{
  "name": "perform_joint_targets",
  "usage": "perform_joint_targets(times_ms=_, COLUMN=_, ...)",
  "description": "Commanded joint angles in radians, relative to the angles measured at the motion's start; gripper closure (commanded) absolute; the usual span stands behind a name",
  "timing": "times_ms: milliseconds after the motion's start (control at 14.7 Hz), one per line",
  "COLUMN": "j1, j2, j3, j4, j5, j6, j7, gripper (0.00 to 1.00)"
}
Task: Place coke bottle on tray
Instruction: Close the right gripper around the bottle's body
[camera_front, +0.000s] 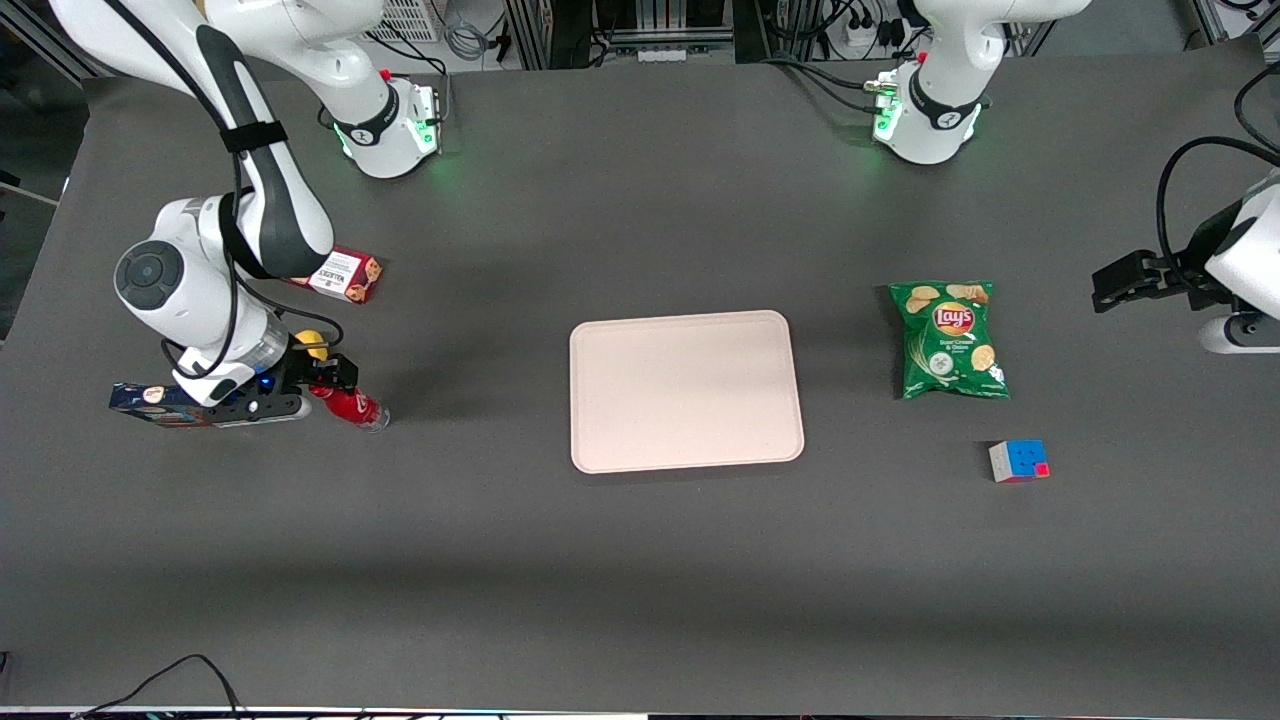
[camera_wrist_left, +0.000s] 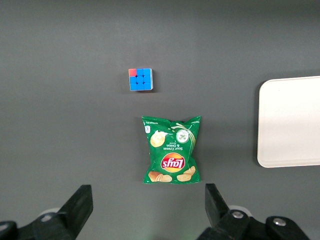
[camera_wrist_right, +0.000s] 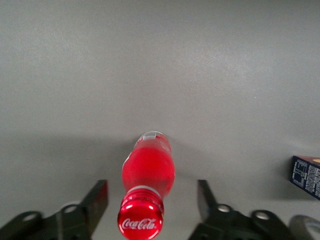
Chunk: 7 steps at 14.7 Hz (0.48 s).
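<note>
A: Gripper (camera_front: 326, 383) hovers over the working arm's end of the table, fingers spread, straddling the coke bottle (camera_front: 352, 405) near its cap end. In the wrist view the fingers (camera_wrist_right: 95, 200) stand clear of the bottle on both sides — released, nothing held.

B: Where is the bottle relative to the goal?

A: It stands upright on the table (camera_front: 640, 560), well apart from the tray (camera_front: 686, 390), which is bare.

B: Risks from here?

A: My judgement — the bottle is round and standing upright, so it could tip as the fingers close. They sit near the cap, the narrow end, so a grip there may let the body swing or slip during the carry. A yellow object (camera_front: 312, 345) and a dark blue box (camera_front: 165, 405) lie close to the wrist; a sloppy lift could nudge them. A bottle that tips over when set down might also roll over the tray's low rim.

B: Counts?

A: One bottle, one tray, one chips bag (camera_front: 950, 340), one puzzle cube (camera_front: 1018, 461), one red cookie box (camera_front: 345, 275), one dark blue box, one yellow object — partly hidden, can't identify it.
</note>
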Motion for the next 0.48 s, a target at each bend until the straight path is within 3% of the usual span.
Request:
perform_joint_targets(times_ms=0, j1=0.005, j2=-0.028, j3=-0.002, j4=-0.025, j5=-0.019, j6=0.018, j7=-0.016, gripper=0.47)
perform_joint_targets(times_ms=272, j1=0.006, j2=-0.031, j3=-0.002, j4=-0.023, j5=-0.019, j6=0.015, j7=-0.017, gripper=0.94)
perform_joint_targets(times_ms=408, j1=0.006, j2=-0.050, j3=-0.002, j4=-0.020, j5=-0.019, j6=0.004, j7=-0.018, gripper=1.00)
